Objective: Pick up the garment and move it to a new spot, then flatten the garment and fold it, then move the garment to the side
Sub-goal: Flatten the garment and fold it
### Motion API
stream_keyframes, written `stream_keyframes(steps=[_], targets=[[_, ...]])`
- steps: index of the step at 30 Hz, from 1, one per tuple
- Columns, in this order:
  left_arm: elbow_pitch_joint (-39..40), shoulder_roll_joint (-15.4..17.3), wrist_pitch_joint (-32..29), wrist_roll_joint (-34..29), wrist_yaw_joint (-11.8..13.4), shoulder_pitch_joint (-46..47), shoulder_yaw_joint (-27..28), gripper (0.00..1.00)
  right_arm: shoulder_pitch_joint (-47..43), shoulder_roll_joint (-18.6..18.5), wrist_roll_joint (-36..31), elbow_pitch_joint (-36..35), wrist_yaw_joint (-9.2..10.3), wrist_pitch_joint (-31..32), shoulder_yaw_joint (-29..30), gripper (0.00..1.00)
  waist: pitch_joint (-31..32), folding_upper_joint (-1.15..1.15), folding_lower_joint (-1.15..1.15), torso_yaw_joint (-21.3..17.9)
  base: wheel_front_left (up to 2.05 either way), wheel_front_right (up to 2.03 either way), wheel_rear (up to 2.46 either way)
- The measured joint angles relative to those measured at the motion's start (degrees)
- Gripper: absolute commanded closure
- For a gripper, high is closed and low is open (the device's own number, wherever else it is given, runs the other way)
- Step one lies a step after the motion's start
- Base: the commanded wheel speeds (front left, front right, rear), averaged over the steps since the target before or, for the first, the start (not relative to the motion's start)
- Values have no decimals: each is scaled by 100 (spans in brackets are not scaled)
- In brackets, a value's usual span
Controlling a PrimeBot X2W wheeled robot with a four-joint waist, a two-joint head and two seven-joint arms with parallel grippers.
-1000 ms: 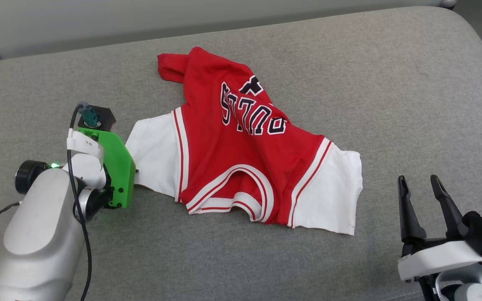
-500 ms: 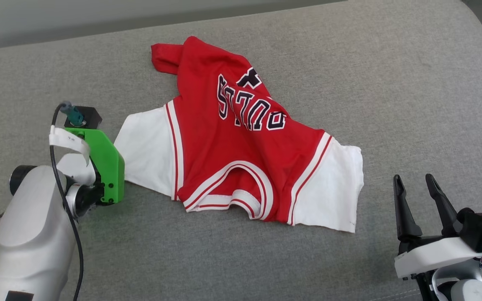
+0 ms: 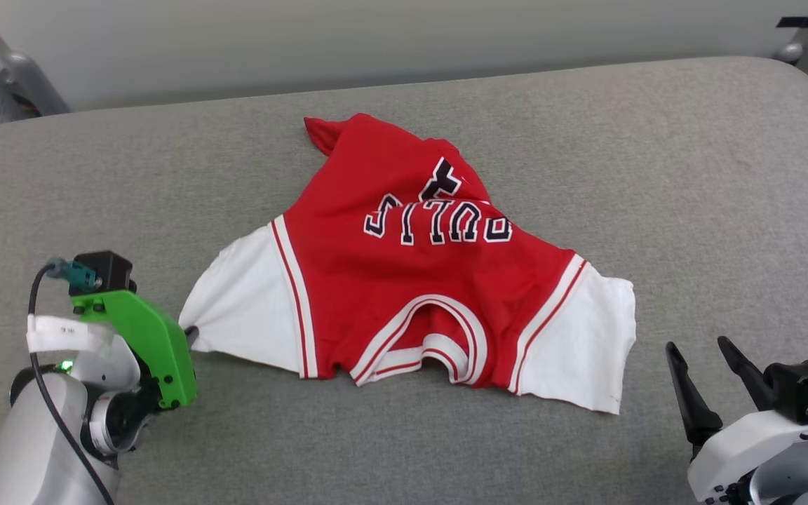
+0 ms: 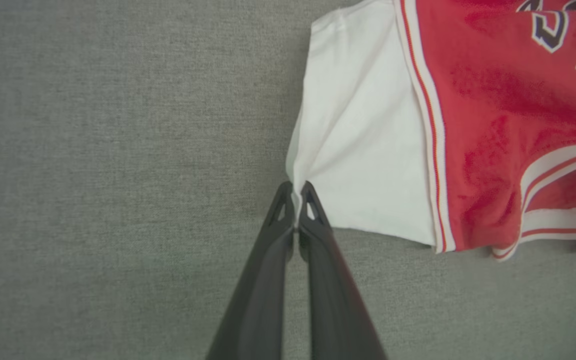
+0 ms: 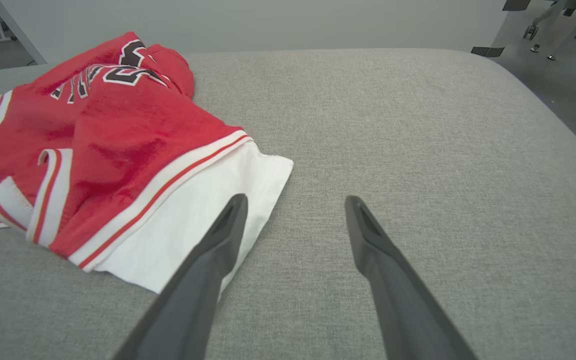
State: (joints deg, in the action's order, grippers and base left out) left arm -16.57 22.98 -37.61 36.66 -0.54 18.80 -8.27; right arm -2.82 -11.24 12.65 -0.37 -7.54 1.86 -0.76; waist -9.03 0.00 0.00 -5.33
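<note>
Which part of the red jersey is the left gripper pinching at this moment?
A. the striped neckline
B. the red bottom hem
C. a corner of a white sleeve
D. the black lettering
C: in the left wrist view the left gripper is closed, its tips pinching the corner of the white sleeve of the red jersey, away from the neckline and the lettering.

Shirt (image 3: pixel 404 280): laid rumpled on the grey bench (image 3: pixel 656 175), collar nearest, black lettering seen upside down, white sleeves spread to both sides.
Left hand (image 3: pixel 190 333): dark tip seen at the left sleeve's lower corner.
Right hand (image 3: pixel 697 345): fingers set apart, near the right sleeve, not touching.
</note>
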Motion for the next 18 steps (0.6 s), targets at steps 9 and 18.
stream_keyframes(steps=[9, 18], targets=[[1644, -87, -105, 125, 509, -1221, 90, 100, -53, -471, 563, -381, 0, 2025, -122, 0, 175, 0, 0, 417, 0, 0, 0], [2560, -229, -185, 114, 795, -1641, -64, 100, 113, -388, 554, -398, 1, 3727, 75, 0, 67, 0, 0, 685, 0, 0, 0]])
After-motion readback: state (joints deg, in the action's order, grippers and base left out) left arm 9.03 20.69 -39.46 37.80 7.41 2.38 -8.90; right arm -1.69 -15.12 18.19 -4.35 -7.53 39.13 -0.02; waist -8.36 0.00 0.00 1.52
